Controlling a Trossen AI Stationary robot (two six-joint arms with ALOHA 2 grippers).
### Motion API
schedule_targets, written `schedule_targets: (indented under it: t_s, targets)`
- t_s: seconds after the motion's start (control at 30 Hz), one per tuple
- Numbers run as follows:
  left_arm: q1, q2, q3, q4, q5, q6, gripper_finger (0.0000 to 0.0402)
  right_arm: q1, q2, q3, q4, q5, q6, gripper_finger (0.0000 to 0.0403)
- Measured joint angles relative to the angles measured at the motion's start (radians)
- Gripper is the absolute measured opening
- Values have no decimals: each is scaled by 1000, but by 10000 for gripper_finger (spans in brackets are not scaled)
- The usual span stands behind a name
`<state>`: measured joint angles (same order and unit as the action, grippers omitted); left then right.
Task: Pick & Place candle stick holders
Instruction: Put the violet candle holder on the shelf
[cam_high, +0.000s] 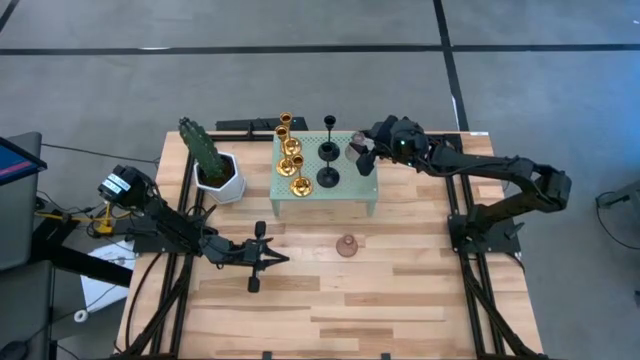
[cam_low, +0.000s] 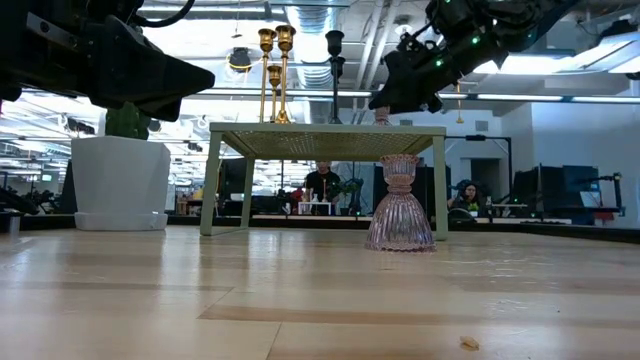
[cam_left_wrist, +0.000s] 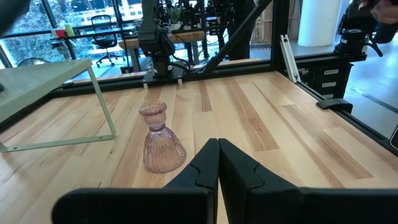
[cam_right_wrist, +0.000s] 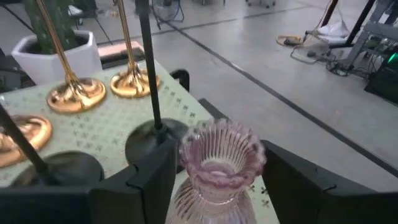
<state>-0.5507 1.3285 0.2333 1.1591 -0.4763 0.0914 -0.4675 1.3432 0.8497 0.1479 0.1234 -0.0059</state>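
The right gripper (cam_right_wrist: 214, 180) stood open, its fingers (cam_right_wrist: 146, 177) flanking the upright pink ribbed holder (cam_right_wrist: 219, 165) on the perforated stand (cam_right_wrist: 99, 134); left gripper (cam_left_wrist: 217, 165) closed, idle.

From above, my right gripper (cam_high: 362, 153) covers most of the pink holder (cam_right_wrist: 214, 171) on the green stand (cam_high: 325, 195), so I see only a small bit of it there; in my right wrist picture its bottom is cut off at the edge; the tops of the gold holders (cam_right_wrist: 78, 93) and black holders (cam_right_wrist: 155, 134) are cut off too; from the table-level camera, the people far behind are too small to make out.
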Motion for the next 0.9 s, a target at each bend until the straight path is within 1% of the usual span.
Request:
schedule_targets:
  t_s: [0.1,0.27,0.43,0.5,0.63,0.7,0.8,0.9]
  targets:
    - [0,0,0,0,0,0,8,0,-30,0,-1,0,-5,212]
    - [0,0,0,0,0,-1,8,9,-128,0,-80,0,-27,208]
    - [0,0,0,0,0,-1,8,69,-268,0,-262,-9,-19,207]
    - [0,0,0,0,0,-1,8,105,-321,0,-360,-62,4,207]
    - [0,0,0,0,0,-1,8,199,-387,0,-557,-226,92,207]
    - [0,0,0,0,0,-1,8,267,-397,-3,-624,-262,154,206]
    - [0,0,0,0,0,0,8,391,-399,-28,-644,-232,235,200]
    - [0,0,0,0,0,0,8,518,-393,-58,-616,-143,276,186]
